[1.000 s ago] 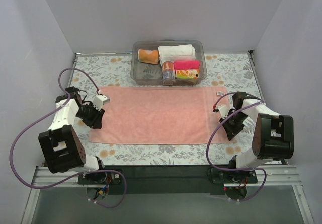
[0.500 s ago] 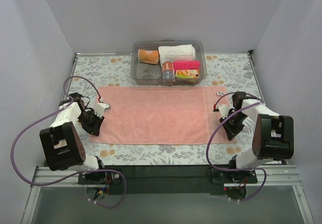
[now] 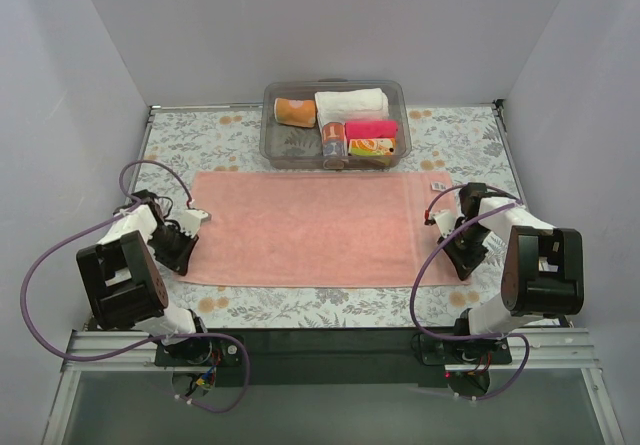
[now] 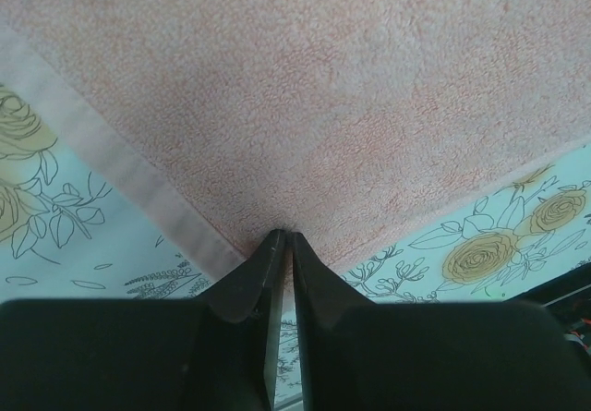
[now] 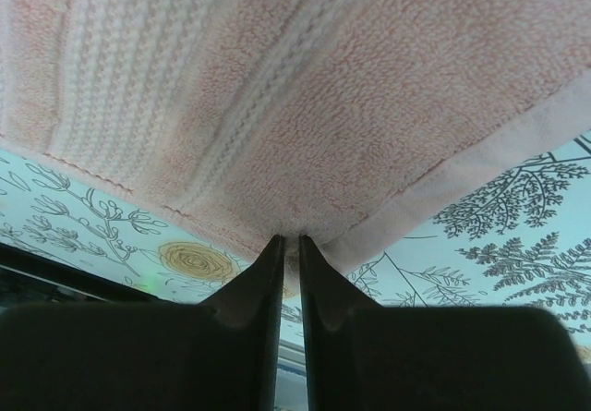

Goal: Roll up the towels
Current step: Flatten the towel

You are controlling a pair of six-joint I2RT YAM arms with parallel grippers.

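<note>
The salmon-pink towel (image 3: 315,227) lies spread flat on the flowered table, its small white tag (image 3: 437,185) at the far right corner. My left gripper (image 3: 186,257) is at the towel's near left corner. In the left wrist view its jaws (image 4: 283,235) are pinched together on the corner of the towel (image 4: 323,106), beside the pale hem. My right gripper (image 3: 462,263) is at the near right corner. There its jaws (image 5: 291,240) are shut on the edge of the towel (image 5: 323,88), at the corner beside the hem.
A clear plastic bin (image 3: 275,145) stands at the back, just beyond the towel's far edge. It holds several rolled cloths, among them a white roll (image 3: 352,103), a hot-pink roll (image 3: 372,127) and a small patterned roll (image 3: 333,143). White walls enclose the table.
My left gripper has moved from the towel's left edge toward the near left corner, come down and closed on it. The right gripper has held its grip and barely moved.
</note>
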